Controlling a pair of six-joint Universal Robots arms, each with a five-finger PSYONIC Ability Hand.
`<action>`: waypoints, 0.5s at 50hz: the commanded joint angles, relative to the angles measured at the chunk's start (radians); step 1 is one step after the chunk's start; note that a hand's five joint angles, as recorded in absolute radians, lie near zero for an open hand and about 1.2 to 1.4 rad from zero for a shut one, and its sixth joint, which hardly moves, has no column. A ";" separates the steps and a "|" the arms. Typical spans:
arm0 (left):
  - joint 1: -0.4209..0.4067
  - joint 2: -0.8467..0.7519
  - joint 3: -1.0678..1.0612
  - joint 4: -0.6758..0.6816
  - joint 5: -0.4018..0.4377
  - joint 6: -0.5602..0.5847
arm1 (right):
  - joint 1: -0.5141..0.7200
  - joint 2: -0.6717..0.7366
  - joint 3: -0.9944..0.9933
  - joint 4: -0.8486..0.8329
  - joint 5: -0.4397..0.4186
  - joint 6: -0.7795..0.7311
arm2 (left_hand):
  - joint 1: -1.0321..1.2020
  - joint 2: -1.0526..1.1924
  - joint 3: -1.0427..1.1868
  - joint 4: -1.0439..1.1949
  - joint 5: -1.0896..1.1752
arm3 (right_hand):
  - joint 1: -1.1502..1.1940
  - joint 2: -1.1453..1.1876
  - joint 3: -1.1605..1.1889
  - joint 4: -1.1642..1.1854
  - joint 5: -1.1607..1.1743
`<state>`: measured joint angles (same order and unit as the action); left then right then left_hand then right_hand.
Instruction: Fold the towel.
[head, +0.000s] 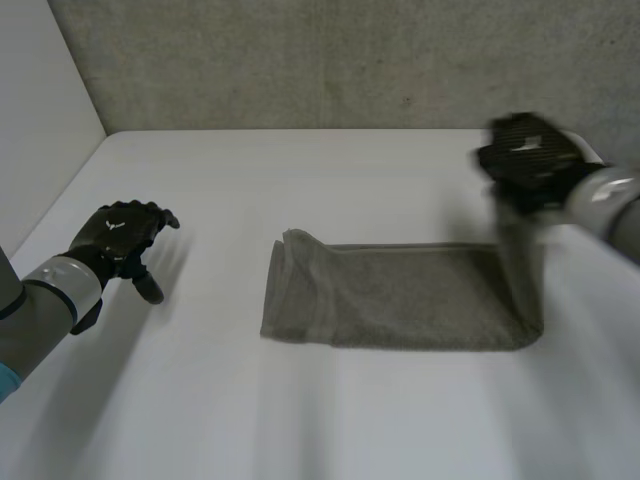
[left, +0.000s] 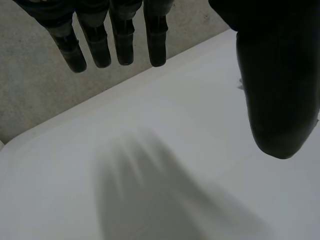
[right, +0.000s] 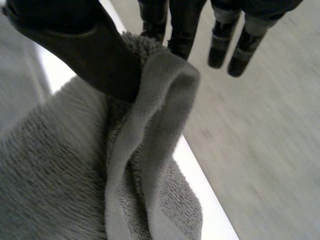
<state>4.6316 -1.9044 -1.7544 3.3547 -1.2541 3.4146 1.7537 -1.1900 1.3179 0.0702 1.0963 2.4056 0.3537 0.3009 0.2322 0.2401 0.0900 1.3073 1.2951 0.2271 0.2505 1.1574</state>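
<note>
White table (head: 300, 180), rough grey wall (head: 300, 60) behind; towel (head: 400, 295) runs nine to three o'clock, three-o'clock end pinched by the right hand (head: 530, 155); left hand (head: 120, 235) at nine, fingers apart.

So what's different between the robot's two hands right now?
The left hand, fingers relaxed, holds nothing; the right hand pinches one end of the towel between thumb and fingers. The left hand hangs over bare table, apart from the towel; the right hand holds its end raised off the table. Both are black.
</note>
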 joint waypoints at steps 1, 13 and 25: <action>-0.004 0.010 -0.011 0.000 -0.001 0.000 | 0.455 0.223 -0.110 -0.013 0.148 -0.009 | -0.102 -0.049 -0.058 -0.066 -0.013 | 0.089 0.101 -0.053 -0.076 0.064; -0.040 0.015 0.009 -0.001 -0.002 -0.002 | 0.592 0.397 -0.169 -0.061 0.189 -0.009 | -0.105 -0.052 -0.058 -0.066 -0.016 | 0.089 0.101 -0.053 -0.076 0.064; -0.183 0.007 0.159 -0.011 -0.017 -0.032 | 0.468 0.104 0.024 -0.064 0.202 0.174 | -0.096 -0.043 -0.058 -0.066 -0.007 | -1.133 -1.121 -0.053 -0.076 -1.157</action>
<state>4.5204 -1.8888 -1.6657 3.3487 -1.2591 3.4030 2.3059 -0.9369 1.2360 0.0056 1.3052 2.4634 0.3536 0.3009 0.2322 0.2401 0.0899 0.3817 0.3672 0.2271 0.2505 0.1387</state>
